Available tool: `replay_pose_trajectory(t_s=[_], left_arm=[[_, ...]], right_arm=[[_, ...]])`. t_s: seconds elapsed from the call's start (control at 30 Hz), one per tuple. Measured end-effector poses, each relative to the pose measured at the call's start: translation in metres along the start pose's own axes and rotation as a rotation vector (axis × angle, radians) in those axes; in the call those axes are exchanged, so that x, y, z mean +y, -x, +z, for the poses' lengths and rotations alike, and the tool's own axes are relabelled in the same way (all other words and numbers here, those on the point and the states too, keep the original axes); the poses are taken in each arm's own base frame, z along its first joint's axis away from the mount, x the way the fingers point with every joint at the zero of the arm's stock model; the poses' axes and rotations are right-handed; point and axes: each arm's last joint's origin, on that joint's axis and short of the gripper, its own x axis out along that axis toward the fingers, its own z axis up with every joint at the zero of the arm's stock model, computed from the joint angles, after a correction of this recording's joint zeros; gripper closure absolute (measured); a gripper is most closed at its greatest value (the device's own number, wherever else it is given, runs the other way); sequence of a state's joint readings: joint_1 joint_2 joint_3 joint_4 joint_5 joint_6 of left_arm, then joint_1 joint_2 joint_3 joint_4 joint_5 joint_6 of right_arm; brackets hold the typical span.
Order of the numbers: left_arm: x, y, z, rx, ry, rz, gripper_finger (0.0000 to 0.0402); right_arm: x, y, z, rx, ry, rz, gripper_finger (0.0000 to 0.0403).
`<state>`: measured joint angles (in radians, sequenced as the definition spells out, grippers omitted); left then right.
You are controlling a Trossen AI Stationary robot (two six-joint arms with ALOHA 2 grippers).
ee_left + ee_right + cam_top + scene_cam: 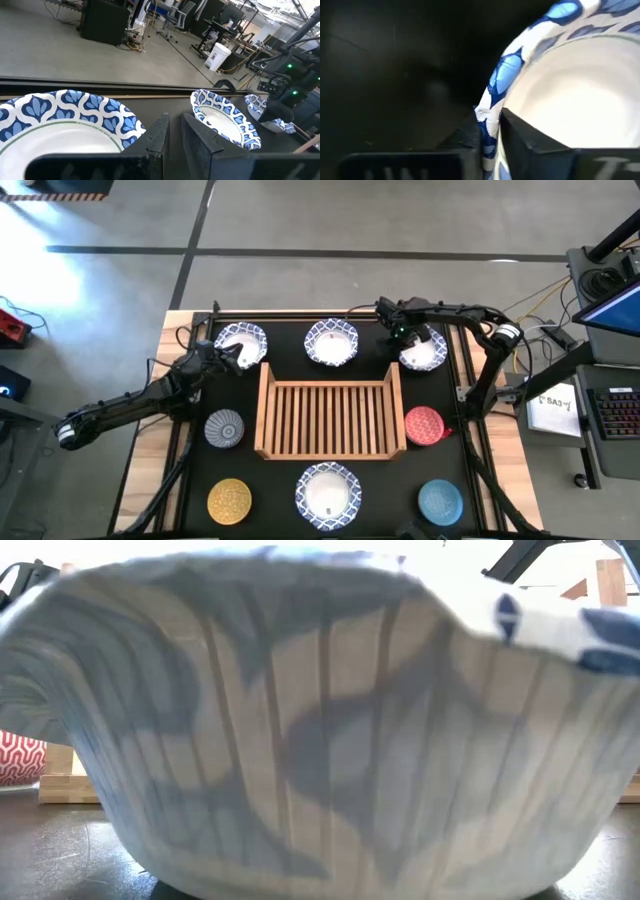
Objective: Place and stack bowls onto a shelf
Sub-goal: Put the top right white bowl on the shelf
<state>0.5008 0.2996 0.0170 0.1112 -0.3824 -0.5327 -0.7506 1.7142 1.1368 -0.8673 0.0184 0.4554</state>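
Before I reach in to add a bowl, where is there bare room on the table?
The wooden shelf is empty. Bare mat lies between yellow bowl and the near white bowl, and between that and the light blue bowl. The far row is crowded: left gripper and right gripper work there.

The counter (160, 480) has a black top with light wooden edges, and the slatted wooden shelf (327, 418) lies at its centre with nothing on its slats. Along the far edge stand three blue-rimmed white bowls: left (240, 343), centre (331, 342) and right (423, 349). The grey-blue bowl (224, 429) lies just left of the shelf and the red bowl (425, 426) just right of it, while the near edge carries the yellow bowl (230, 501), a fourth blue-rimmed white bowl (328, 491) and the light blue bowl (439, 502).
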Motion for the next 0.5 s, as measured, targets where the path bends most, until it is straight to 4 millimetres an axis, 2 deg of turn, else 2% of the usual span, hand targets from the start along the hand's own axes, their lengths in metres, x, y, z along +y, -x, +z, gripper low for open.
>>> replay_pose_trajectory(t_s=[0.07, 0.2, 0.33, 0.5], left_arm=[[0.000, 0.000, 0.000, 0.000, 0.000, 0.000, 0.0369], [0.000, 0.000, 0.000, 0.000, 0.000, 0.001, 0.0369], [0.000, 0.000, 0.000, 0.000, 0.000, 0.000, 0.0369], [0.000, 0.000, 0.000, 0.000, 0.000, 0.000, 0.0369]], right_arm=[[0.002, 0.004, 0.003, -0.015, 0.015, 0.015, 0.0387], [0.007, 0.018, 0.012, -0.054, 0.061, 0.047, 0.0393], [0.016, 0.042, 0.024, -0.123, 0.158, 0.071, 0.0394], [0.041, 0.078, 0.032, -0.249, 0.387, 0.107, 0.0394]])
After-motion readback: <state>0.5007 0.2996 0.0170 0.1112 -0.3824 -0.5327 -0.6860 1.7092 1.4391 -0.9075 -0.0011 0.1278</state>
